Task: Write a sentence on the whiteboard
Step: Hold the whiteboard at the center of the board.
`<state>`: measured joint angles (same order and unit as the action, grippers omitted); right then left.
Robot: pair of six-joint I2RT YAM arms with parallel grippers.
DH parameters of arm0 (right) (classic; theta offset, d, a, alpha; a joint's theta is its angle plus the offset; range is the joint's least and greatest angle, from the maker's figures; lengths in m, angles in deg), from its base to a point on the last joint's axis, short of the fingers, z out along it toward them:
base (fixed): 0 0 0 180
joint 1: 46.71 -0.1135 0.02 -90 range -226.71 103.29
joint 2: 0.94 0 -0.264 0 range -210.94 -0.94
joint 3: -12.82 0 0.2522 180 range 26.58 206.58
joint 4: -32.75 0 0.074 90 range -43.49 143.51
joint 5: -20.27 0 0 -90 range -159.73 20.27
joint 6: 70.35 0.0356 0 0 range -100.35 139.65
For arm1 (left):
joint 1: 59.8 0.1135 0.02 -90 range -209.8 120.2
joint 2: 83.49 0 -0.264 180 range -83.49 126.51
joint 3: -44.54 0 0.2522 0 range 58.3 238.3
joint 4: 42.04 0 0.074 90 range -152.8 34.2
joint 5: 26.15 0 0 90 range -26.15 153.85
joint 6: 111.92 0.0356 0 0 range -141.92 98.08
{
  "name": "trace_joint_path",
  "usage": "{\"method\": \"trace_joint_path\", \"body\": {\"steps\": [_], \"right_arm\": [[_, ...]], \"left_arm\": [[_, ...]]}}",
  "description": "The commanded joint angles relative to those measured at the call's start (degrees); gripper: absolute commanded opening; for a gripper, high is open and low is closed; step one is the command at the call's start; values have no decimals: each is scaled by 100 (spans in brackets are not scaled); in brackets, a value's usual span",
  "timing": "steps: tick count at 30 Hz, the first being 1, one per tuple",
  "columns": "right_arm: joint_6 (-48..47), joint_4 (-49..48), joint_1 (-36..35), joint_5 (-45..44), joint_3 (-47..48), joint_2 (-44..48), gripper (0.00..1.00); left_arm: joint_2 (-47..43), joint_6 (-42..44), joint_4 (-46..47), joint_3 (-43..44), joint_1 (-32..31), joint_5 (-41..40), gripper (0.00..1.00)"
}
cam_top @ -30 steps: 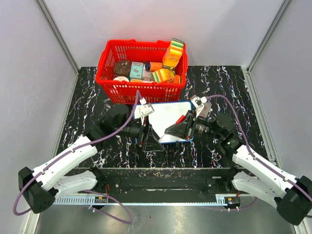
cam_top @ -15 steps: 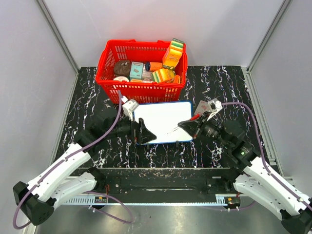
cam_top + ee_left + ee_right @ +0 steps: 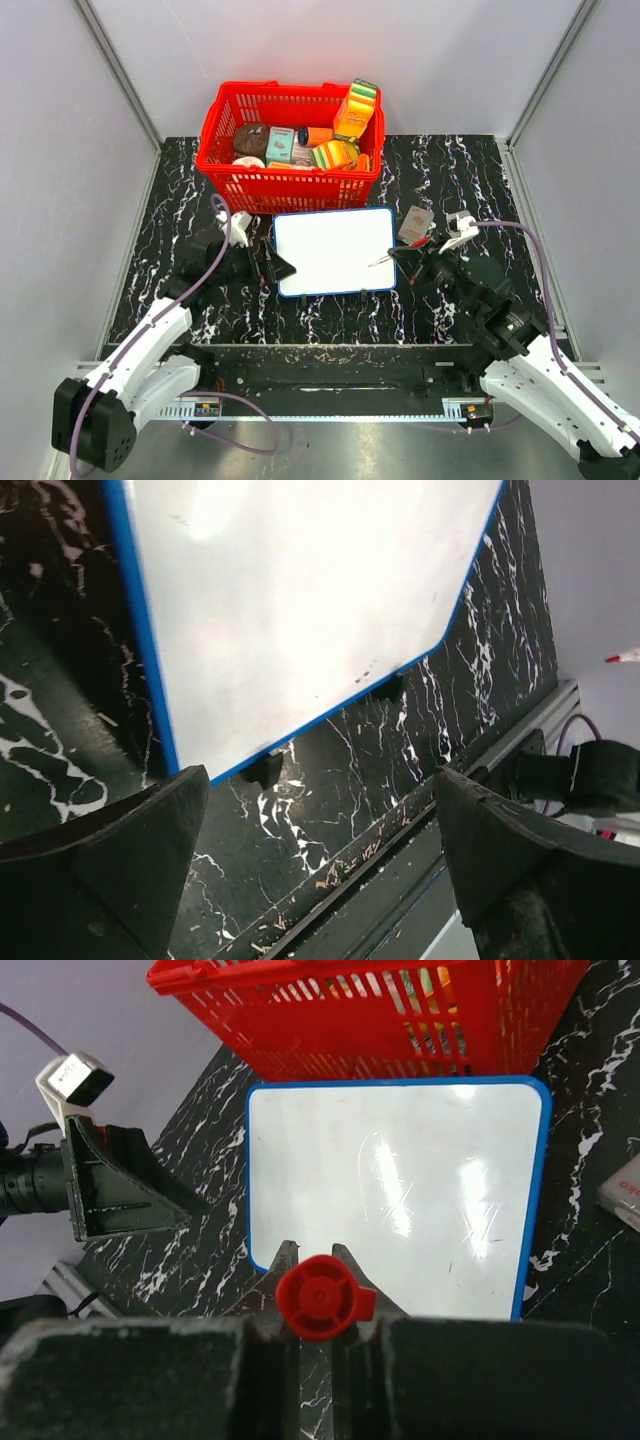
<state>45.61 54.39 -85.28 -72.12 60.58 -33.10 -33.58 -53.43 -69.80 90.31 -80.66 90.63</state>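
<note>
The whiteboard (image 3: 335,250) lies flat in the middle of the table, white with a blue frame. Its face is blank, and no red sentence shows on it in any view. My right gripper (image 3: 412,257) sits just off the board's right edge, shut on a red marker (image 3: 392,259) whose tip points over the board. In the right wrist view the marker's red end (image 3: 316,1298) sits between my fingers, with the board (image 3: 400,1190) ahead. My left gripper (image 3: 280,270) is open and empty at the board's left edge. In the left wrist view the board (image 3: 300,610) lies beyond my spread fingers (image 3: 130,850).
A red plastic basket (image 3: 290,180) full of packaged goods stands right behind the board, and shows in the right wrist view (image 3: 370,1010). A small pinkish card-like object (image 3: 415,222) lies right of the board. Grey walls enclose the black marbled table (image 3: 470,190).
Both arms drew back off the board, the left to the left and the right to the right. The right gripper kept the marker. The board is now uncovered.
</note>
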Motion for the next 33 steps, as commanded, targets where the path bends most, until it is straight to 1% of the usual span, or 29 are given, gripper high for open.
{"method": "trace_joint_path", "body": {"steps": [1, 4, 8, 13, 20, 24, 28, 32, 33], "right_arm": [[-152, 56, -28, -438, 36, 123, 0], [-231, 108, -28, -402, 159, 9, 0], [-275, 153, -28, -411, 256, -124, 0], [-223, 74, -28, -411, 142, -71, 0], [-126, -41, -19, -376, 19, -53, 0], [-126, -76, -19, -323, 19, -80, 0], [-126, -67, -28, -341, 45, -97, 0], [-100, -23, -28, -332, 81, -220, 0], [-99, -32, -28, -306, 107, -264, 0]], "left_arm": [[-43, -409, 1142, -369, 416, 326, 99], [54, -400, 1294, -476, 601, 397, 99], [107, -172, 1137, -476, 785, 336, 99], [-148, -75, 1101, -564, 952, 196, 99], [-561, 13, 1101, -713, 961, -340, 99], [-553, -66, 1136, -845, 988, -1015, 99], [-378, -198, 1689, -1065, 1040, -1114, 99], [141, -84, 2120, -1022, 1084, -983, 99], [272, -66, 2373, -1030, 1093, -800, 99]]}}
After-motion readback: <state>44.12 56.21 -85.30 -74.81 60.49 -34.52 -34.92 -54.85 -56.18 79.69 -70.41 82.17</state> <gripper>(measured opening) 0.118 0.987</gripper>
